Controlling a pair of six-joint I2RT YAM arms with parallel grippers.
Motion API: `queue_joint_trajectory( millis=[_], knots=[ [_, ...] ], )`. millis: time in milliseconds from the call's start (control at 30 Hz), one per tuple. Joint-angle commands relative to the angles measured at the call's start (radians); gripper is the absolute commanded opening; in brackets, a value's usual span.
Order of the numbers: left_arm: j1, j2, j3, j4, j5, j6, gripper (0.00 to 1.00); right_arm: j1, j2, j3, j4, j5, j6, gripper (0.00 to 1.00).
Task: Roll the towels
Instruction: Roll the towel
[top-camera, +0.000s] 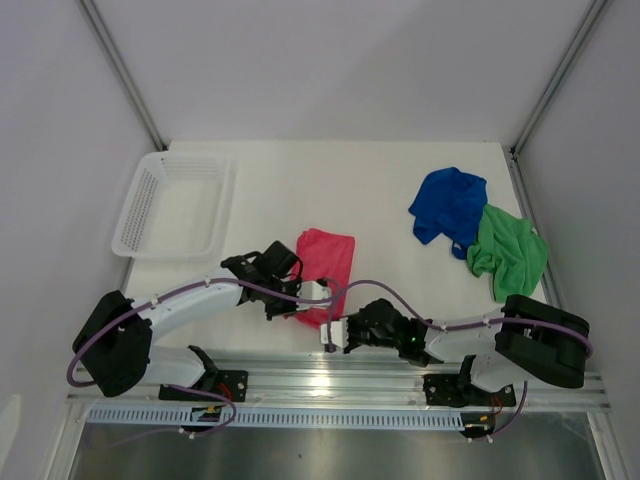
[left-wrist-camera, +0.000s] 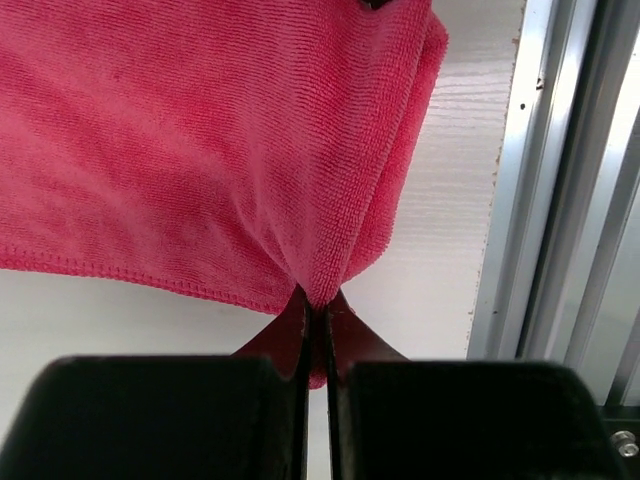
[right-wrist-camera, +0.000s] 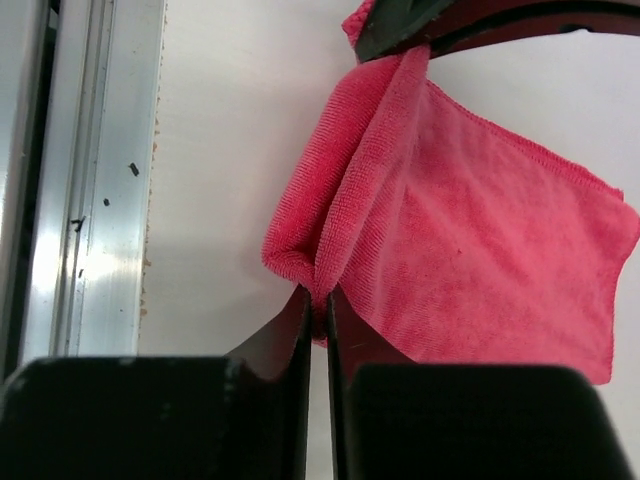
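Note:
The pink-red towel (top-camera: 328, 258) lies near the table's front middle, its near end bunched between both arms. My left gripper (top-camera: 290, 300) is shut on a pinch of the pink-red towel (left-wrist-camera: 200, 130), cloth squeezed between the tips of my left gripper (left-wrist-camera: 318, 305). My right gripper (top-camera: 335, 330) is shut on the near folded corner of the pink-red towel (right-wrist-camera: 470, 220), which shows just above my right gripper (right-wrist-camera: 320, 310). The blue towel (top-camera: 450, 205) and the green towel (top-camera: 510, 250) lie crumpled at the back right, touching each other.
A white mesh basket (top-camera: 140, 205) stands at the back left. A metal rail (top-camera: 400, 378) runs along the near table edge, close in front of both grippers. White walls enclose the table on three sides.

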Motion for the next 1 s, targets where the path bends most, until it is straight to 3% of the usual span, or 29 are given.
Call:
queue_joint_trajectory(
  millis=[0,33,267,433,567,767,967],
  knots=[
    [0.012,-0.001,0.028,-0.056,0.046,0.001,0.01,0.0,-0.051,0.008,-0.021,-0.007,0.052,0.05],
    [0.012,-0.006,0.026,-0.07,0.046,0.013,0.01,-0.013,-0.097,0.013,-0.09,-0.021,0.066,0.0],
    [0.008,0.006,0.079,-0.245,0.159,0.036,0.03,-0.064,-0.255,0.069,-0.349,-0.172,0.173,0.0],
    [0.012,0.02,0.074,-0.166,0.188,0.01,0.13,-0.147,-0.24,0.102,-0.415,-0.231,0.198,0.0],
    [0.018,0.071,0.097,-0.113,0.158,-0.025,0.34,-0.233,-0.171,0.125,-0.374,-0.308,0.236,0.0],
    [0.022,0.01,0.106,-0.084,0.179,-0.048,0.55,-0.311,-0.139,0.126,-0.305,-0.365,0.333,0.0],
    [0.019,-0.004,0.085,-0.043,0.185,-0.063,0.6,-0.359,-0.108,0.125,-0.241,-0.397,0.419,0.0]
  ],
)
